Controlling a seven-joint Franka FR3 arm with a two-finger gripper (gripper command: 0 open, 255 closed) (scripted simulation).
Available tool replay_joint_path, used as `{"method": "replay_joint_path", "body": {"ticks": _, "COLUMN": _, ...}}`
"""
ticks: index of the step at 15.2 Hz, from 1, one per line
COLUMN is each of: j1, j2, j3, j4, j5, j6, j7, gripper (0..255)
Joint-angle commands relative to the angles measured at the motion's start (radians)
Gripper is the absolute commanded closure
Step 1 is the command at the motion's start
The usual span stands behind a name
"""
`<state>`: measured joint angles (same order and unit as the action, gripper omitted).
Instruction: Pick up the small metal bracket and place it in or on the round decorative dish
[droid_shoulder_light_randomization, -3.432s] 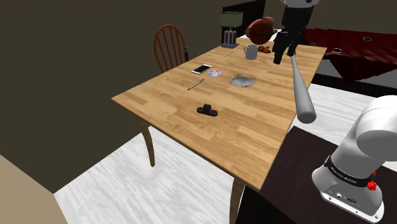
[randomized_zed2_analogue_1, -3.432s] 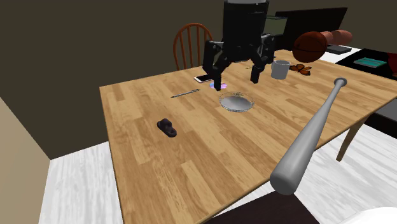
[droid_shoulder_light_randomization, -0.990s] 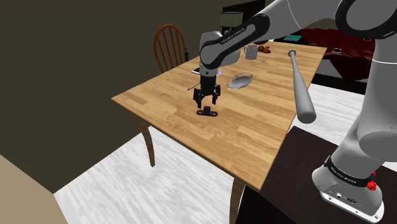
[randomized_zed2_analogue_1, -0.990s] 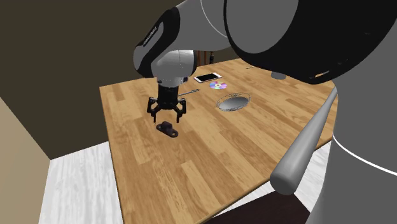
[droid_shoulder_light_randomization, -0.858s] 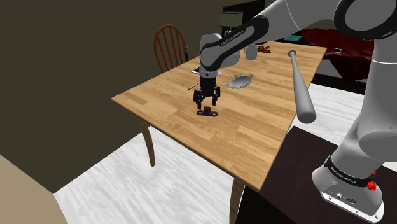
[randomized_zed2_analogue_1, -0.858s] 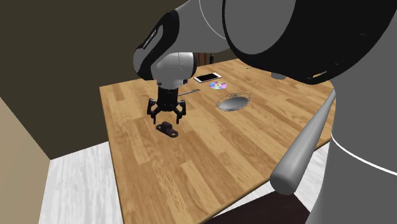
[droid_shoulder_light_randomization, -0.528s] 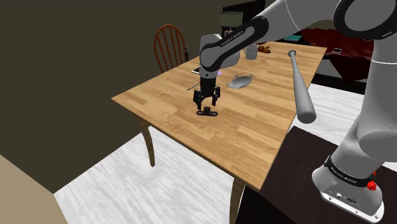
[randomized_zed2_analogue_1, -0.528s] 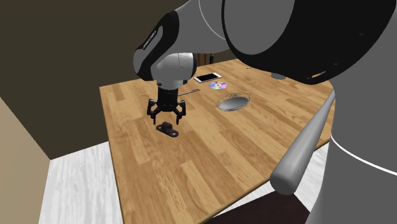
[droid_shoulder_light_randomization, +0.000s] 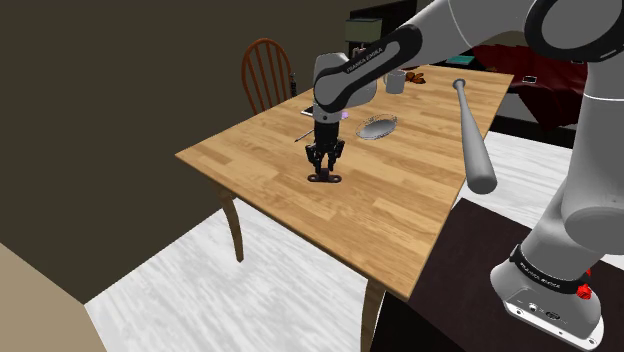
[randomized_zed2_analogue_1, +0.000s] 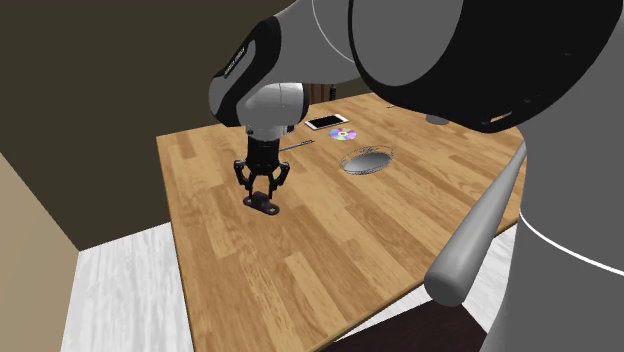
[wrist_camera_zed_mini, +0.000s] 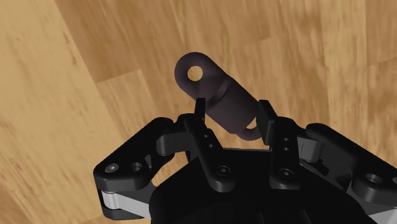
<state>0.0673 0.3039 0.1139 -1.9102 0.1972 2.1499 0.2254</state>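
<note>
Change: half a second ago the gripper (droid_shoulder_light_randomization: 323, 166) stood spread over the bracket (droid_shoulder_light_randomization: 324, 178); now its fingers (wrist_camera_zed_mini: 200, 109) have drawn in.
Jaws: clamped on the bracket's dark rounded body, one finger on each side, as the wrist view shows; the tab with the hole sticks out past the fingertips.
Bracket: still down on the table (droid_shoulder_light_randomization: 400, 215), well apart from the dish (droid_shoulder_light_randomization: 379, 127), off to the dish's lower left in the shoulder view.
Dish: round and grey, nothing in it, where it was before.
Beside the dish: a disc (randomized_zed2_analogue_1: 343, 134) and a phone (randomized_zed2_analogue_1: 327, 122) lie just past it; a bat (droid_shoulder_light_randomization: 474, 128) lies well off on its other side, at the table's edge.
Meaning: the grasp looks made, but the lift has not begun.
Next: probably a straight rise, then a carry over to the dish.
Risk: the rounded body may twist between the pads during the carry to the dish.
</note>
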Motion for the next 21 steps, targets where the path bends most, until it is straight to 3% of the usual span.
{"method": "replay_joint_path", "body": {"ticks": 1, "j1": 0.000, "j2": 0.001, "j3": 0.000, "j4": -0.001, "j5": 0.000, "j6": 0.000, "j7": 0.000, "gripper": 255}}
{"method": "replay_joint_path", "body": {"ticks": 21, "j1": -0.006, "j2": -0.096, "j3": -0.002, "j4": 0.116, "j5": -0.009, "j6": -0.211, "j7": 0.035, "gripper": 255}}
